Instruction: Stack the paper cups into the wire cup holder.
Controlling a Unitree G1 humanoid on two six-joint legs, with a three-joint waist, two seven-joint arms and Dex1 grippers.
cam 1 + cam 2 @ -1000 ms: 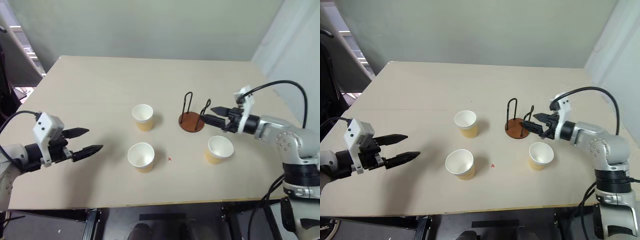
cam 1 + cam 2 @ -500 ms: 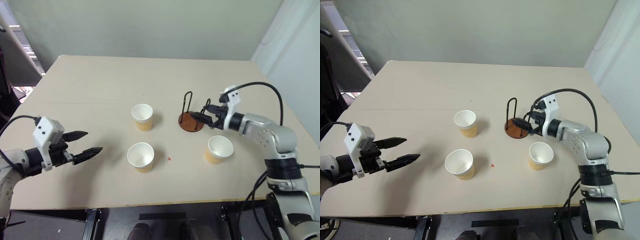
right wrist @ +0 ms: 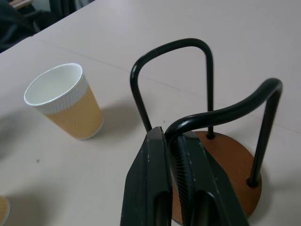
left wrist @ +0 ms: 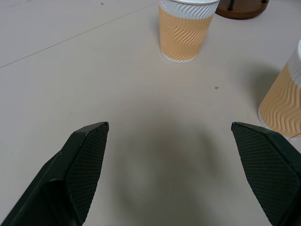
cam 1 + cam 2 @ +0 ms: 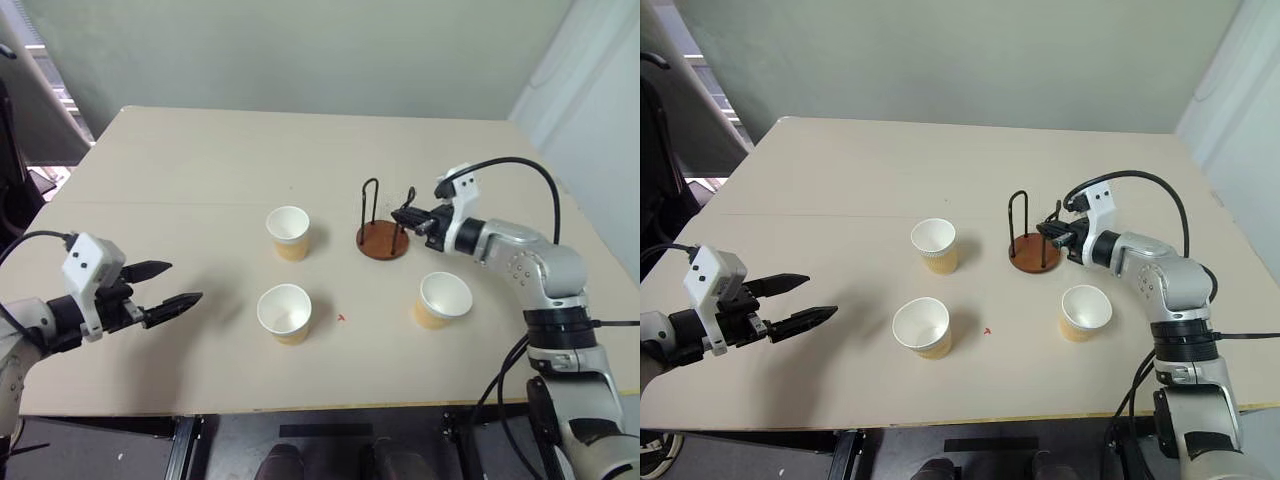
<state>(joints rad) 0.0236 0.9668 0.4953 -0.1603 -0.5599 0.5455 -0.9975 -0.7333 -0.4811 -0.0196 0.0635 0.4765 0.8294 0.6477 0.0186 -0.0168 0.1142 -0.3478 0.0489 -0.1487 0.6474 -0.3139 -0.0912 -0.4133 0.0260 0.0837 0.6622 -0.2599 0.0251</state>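
1. Fingers of the right gripper (image 3: 175,155) are clenched on the near wire loop of the wire cup holder (image 5: 384,240), pinching the black wire between them, probably to steady or reposition the holder before any cup goes in.
2. Beyond those fingers stands the holder's other loop, and past it one of the paper cups (image 5: 288,232), upright on the bench (image 5: 200,160).
3. Fingers of the left gripper (image 5: 168,288) are spread wide and grasp nothing; they hover above the bench, seemingly waiting.
4. Ahead of the left fingers a second cup (image 5: 284,313) sits nearest; a third (image 5: 441,300) stands just beside the right arm.
5. All three cups are outside the holder, so no stacking is done.
6. No brand, label or writing is readable anywhere.
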